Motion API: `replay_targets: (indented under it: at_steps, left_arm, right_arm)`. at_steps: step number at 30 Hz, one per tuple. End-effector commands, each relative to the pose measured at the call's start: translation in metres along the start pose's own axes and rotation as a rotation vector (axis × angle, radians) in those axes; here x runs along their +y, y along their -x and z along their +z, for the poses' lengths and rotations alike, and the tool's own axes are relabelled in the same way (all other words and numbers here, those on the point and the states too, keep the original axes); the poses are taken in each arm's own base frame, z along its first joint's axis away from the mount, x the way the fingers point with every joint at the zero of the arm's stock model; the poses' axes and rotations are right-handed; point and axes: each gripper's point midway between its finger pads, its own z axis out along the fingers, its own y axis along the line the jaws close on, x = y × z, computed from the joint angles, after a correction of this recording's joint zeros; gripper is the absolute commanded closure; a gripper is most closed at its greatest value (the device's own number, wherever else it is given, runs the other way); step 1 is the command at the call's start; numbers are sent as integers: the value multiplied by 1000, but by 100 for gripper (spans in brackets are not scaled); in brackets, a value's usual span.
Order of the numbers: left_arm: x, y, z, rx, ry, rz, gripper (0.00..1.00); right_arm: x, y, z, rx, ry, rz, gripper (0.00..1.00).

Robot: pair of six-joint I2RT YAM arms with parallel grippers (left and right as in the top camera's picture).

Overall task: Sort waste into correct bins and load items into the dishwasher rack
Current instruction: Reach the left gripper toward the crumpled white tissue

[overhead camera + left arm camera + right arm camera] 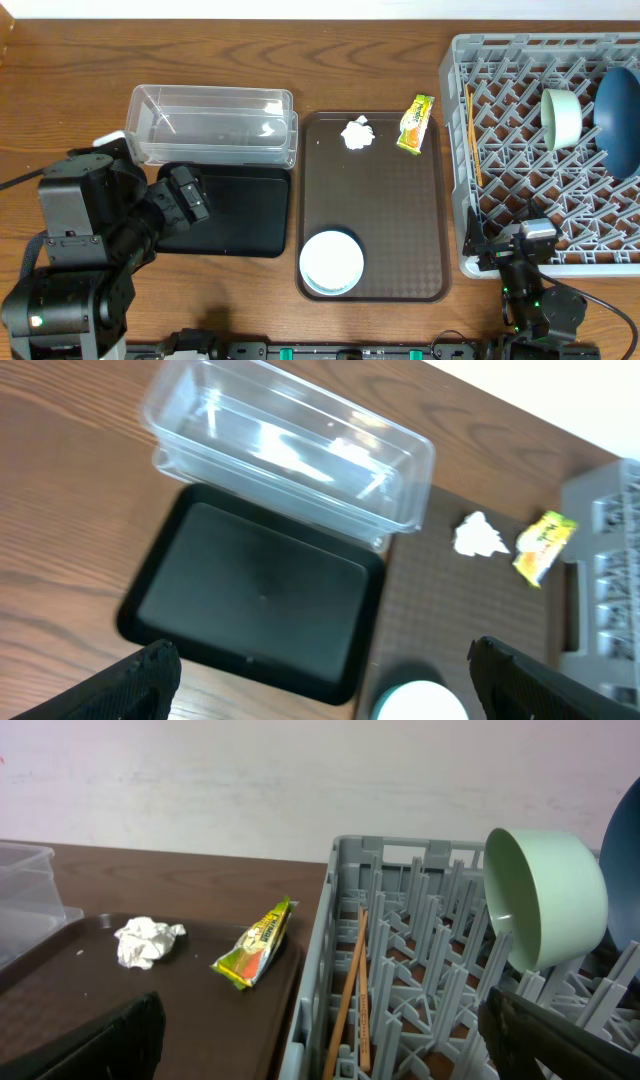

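The white tissue wad and yellow-green wrapper lie at the far end of the brown serving tray. The white bowl sits at its near left corner. The clear tub stands behind the black tray. The grey rack holds the chopsticks, mint-green bowl and blue dish. My left gripper is open and empty above the black tray's left part. My right gripper is open and empty over the rack's near left corner. No pink cup or rice scraps show.
The rack fills the table's right side up to the edge. The wood table stretches left of the tub. In the right wrist view the chopsticks lie along the rack's left wall, and the wrapper is just outside it.
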Motion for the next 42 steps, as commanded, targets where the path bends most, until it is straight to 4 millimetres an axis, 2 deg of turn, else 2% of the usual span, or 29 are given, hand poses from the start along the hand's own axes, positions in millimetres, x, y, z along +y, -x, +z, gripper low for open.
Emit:
replay_targets:
  at_steps: [1,4,6,8,14,19,24,28,33,37,42]
  left_arm:
    - [-18,-3,-4,22,-104,-36,5]
    - [-41,16,-2,-29,-216,-7,6]
    - [-63,20,4,-12,-320,57,6]
    - [-82,18,21,46,-380,98,5]
    - [-136,-17,96,251,-434,324,6]
    - [-171,-38,173,252,-332,481,7]
    - [-205,-73,241,273,-336,569,7]
    - [-219,-93,290,272,-350,582,7]
    - [-217,-115,335,290,-342,583,8]
    - [-219,-131,351,315,-350,563,14]
    - [-220,-151,359,350,-345,580,34]
  right_arm:
    - [0,0,0,-4,5,-2,1]
    - [0,0,0,-4,5,-2,1]
    - [0,0,0,-4,5,-2,1]
    - [0,0,0,-4,5,-3,1]
    - [0,0,0,-4,5,-2,1]
    - [0,0,0,-4,5,-2,1]
    - [0,0,0,-4,5,-2,1]
    - [0,0,0,-4,5,-2,1]
    - [0,0,0,-4,5,-2,1]
    - [0,0,0,-4,5,-2,1]
    - [0,0,0,-4,5,-2,1]
